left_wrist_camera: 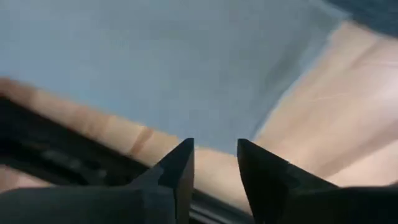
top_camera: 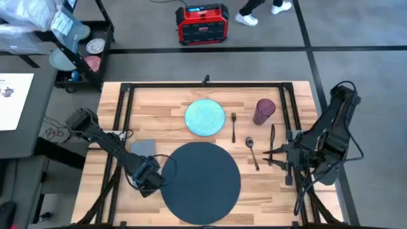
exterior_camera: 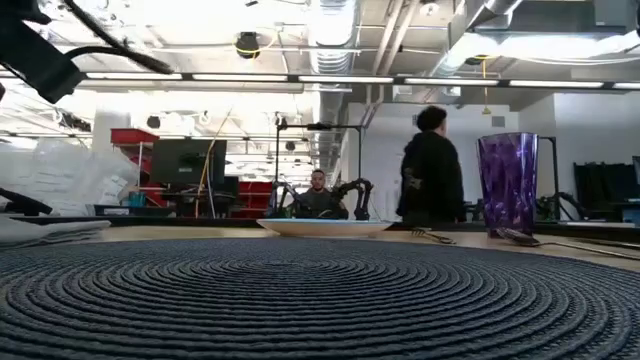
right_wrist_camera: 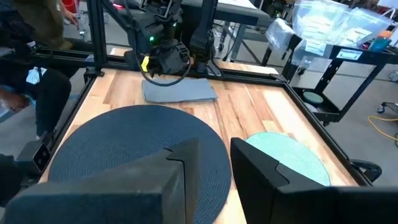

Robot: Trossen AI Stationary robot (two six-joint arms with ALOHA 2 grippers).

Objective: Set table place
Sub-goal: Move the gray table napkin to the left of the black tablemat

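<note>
The dark grey round mat [top_camera: 202,175] lies on the table's near middle. Beyond it lie the teal plate [top_camera: 205,117], the fork [top_camera: 234,126], the spoon [top_camera: 252,151], the knife [top_camera: 272,137] and the upright purple cup [top_camera: 264,111]. The grey napkin [top_camera: 142,147] lies flat to the left of the mat. My left gripper [left_wrist_camera: 216,163] hovers by the napkin [left_wrist_camera: 186,68], between it and the mat's left edge, narrowly open and empty. My right gripper [right_wrist_camera: 216,163] stands at the table's right, near the knife's near end, narrowly open and empty, pointing toward the mat [right_wrist_camera: 134,146].
A black tube frame [top_camera: 203,84] borders the tabletop on its far, left and right sides. A dark side desk [top_camera: 19,108] and a cart [top_camera: 79,48] stand beyond the left edge. A red box [top_camera: 201,24] sits on the floor behind. People [exterior_camera: 432,165] are in the room beyond.
</note>
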